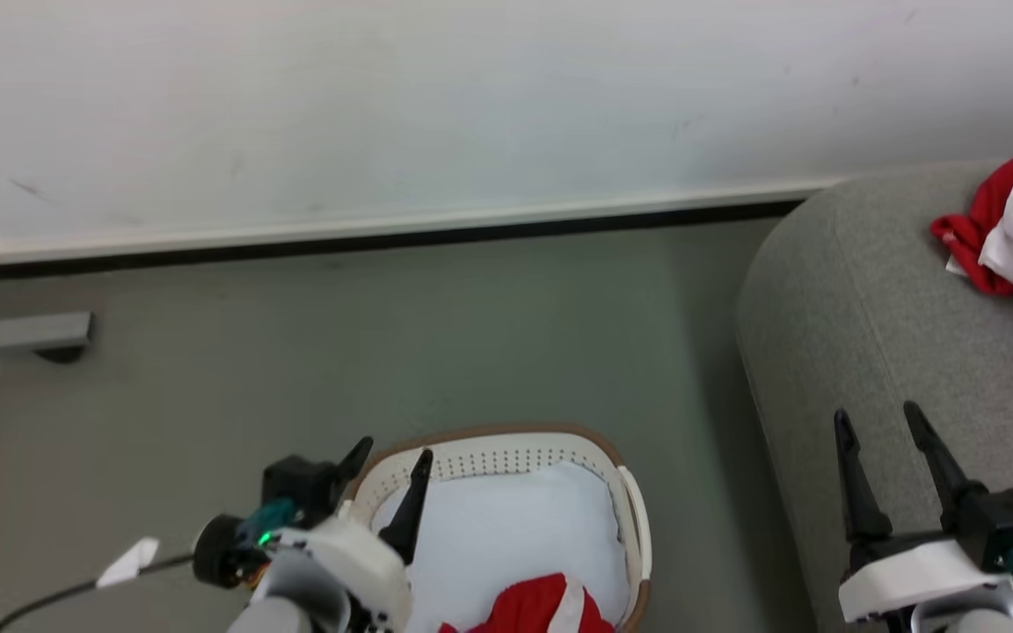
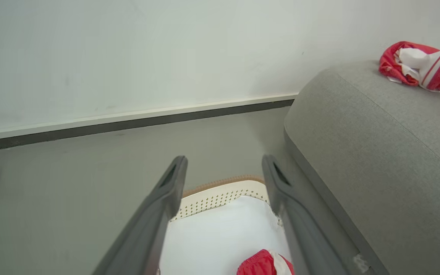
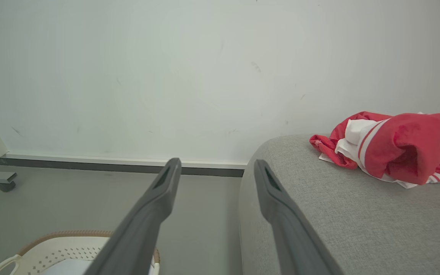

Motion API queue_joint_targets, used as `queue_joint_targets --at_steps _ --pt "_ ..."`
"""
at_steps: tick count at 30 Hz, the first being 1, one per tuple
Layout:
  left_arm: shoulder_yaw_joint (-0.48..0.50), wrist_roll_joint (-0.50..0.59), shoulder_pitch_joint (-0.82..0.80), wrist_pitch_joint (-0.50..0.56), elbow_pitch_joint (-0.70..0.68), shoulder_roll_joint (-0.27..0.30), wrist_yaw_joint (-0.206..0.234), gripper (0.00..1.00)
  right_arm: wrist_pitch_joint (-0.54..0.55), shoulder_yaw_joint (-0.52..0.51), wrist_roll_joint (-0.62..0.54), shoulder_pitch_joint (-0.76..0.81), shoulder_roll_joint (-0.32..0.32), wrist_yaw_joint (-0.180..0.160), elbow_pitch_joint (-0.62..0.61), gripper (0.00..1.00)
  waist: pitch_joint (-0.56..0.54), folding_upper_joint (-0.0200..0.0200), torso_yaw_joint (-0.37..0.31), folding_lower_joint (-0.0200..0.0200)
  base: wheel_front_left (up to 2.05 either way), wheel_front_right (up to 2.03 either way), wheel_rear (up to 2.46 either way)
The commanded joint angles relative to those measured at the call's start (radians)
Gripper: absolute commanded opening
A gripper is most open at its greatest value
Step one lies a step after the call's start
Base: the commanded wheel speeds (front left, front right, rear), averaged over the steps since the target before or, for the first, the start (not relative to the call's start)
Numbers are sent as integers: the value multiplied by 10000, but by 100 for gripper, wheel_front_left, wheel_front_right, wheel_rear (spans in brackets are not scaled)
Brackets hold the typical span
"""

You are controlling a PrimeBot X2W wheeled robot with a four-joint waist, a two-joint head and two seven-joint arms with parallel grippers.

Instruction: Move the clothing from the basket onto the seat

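A red garment (image 1: 542, 611) lies in the basket (image 1: 489, 440) on a white cloth (image 1: 506, 527). A second red-and-white garment (image 1: 1012, 230) sits bunched on the grey sofa (image 1: 867, 334) just right of the basket. The left gripper (image 1: 395, 450) hovers at the basket's left rim and the right gripper (image 1: 876, 413) over the sofa, both with fingers spread wide and empty.

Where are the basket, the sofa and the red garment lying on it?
basket (image 1: 506, 459), head view, perforated far wall.
sofa (image 3: 357, 221), right wrist view, bare grey upholstery.
red garment (image 3: 403, 149), right wrist view, large red fold.
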Motion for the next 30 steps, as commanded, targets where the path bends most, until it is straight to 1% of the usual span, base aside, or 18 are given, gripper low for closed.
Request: queue_joint_targets --at_steps 1,5,11,15,19,23,26,30 --pt "-108 140 -296 245 123 44 -41 100 6 13 44 -225 -9 -25 -121 100 482 -1 -157 -1 0 0 0" --pt "-618 254 -1146 1127 560 47 -74 100 7 70 20 -728 -10 -26 -394 100 1298 -1 -312 -1 0 0 0" --pt "-1230 205 -2321 2162 1533 -64 -125 100 7 127 -29 -1428 -7 -26 -859 100 2611 -1 -430 -1 0 0 0" --pt "-1653 82 -2973 2636 2275 -165 -143 100 7 137 -92 -1871 -7 -26 -1107 100 3467 -1 -446 -1 0 0 0" --pt "-2094 74 -3441 2887 3084 -210 -106 100 7 262 -188 -2222 -10 -26 -1203 100 4088 -1 -449 -1 0 0 0" --pt "-2432 -117 -3899 3014 3741 -242 57 100 6 345 -214 -2528 -8 -26 -1384 100 4683 -1 -493 -1 0 0 0" --pt "-2892 -346 -4124 3002 4065 -250 233 100 7 518 -308 -2676 -2 -26 -1421 100 5040 -1 -541 -1 0 0 0" --pt "-3350 -778 -4575 3084 4389 -246 625 100 6 664 -420 -2881 -11 -26 -1540 100 5552 -1 -536 -1 0 0 0"
